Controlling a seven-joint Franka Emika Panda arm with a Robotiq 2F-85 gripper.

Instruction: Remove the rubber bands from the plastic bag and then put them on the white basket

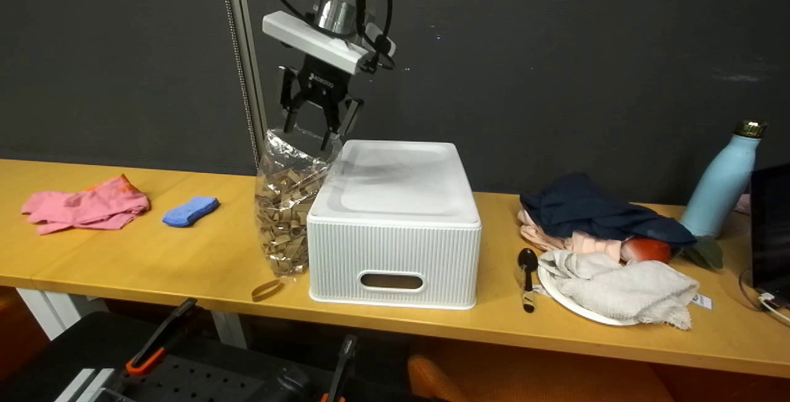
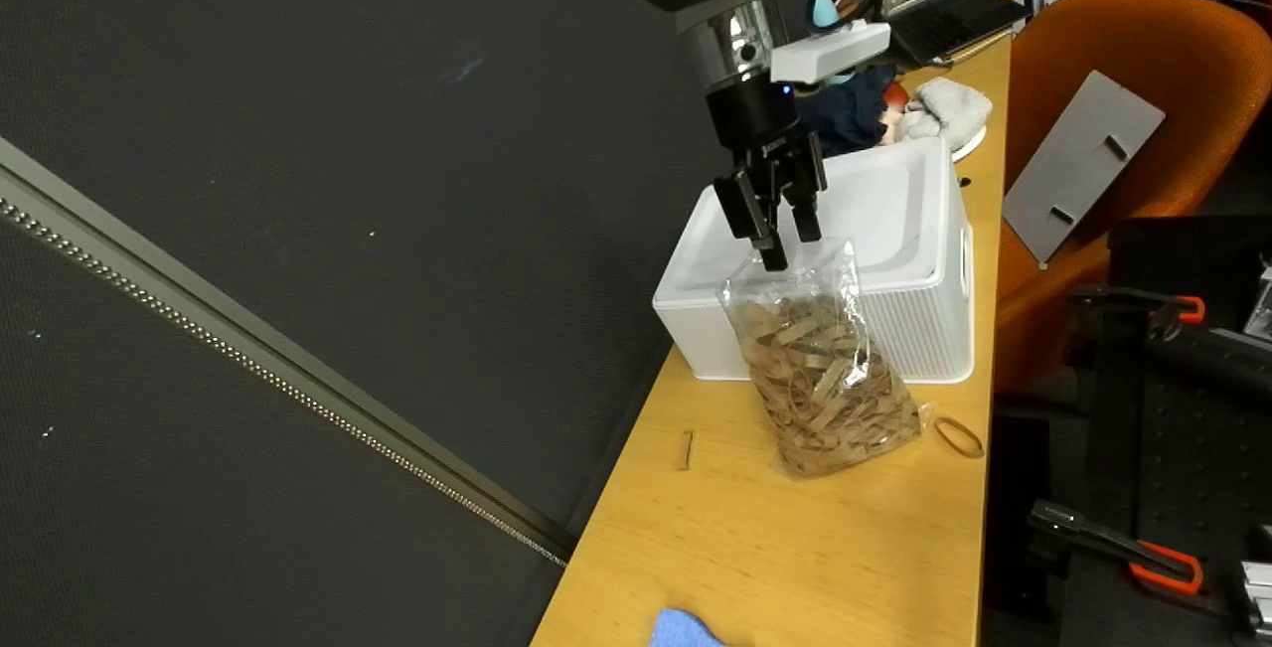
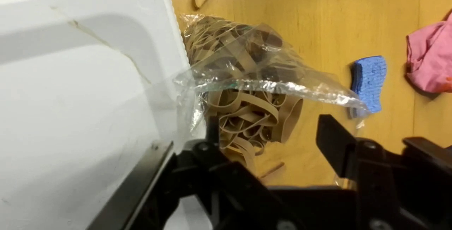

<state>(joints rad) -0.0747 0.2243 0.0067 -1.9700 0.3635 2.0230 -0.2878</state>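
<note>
Gripper [image 1: 308, 133] is hanging wide, empty, at mouth of plastic bag [image 1: 286, 149]; rubber bands [image 2: 830, 389] are sitting inside, just beside white basket [image 1: 395, 247]. Loose film is standing near fingertips [image 3: 333, 143], so closing could be catching plastic, tipping bag, spilling bands.

the plastic bag [image 1: 285, 220] gapes beneath the tool [image 1: 307, 136], but the white basket [image 1: 395, 241] blocks one side.

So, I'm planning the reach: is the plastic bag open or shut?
Open: the wrist view shows the plastic bag gaping at the top, with rubber bands inside uncovered.
</note>
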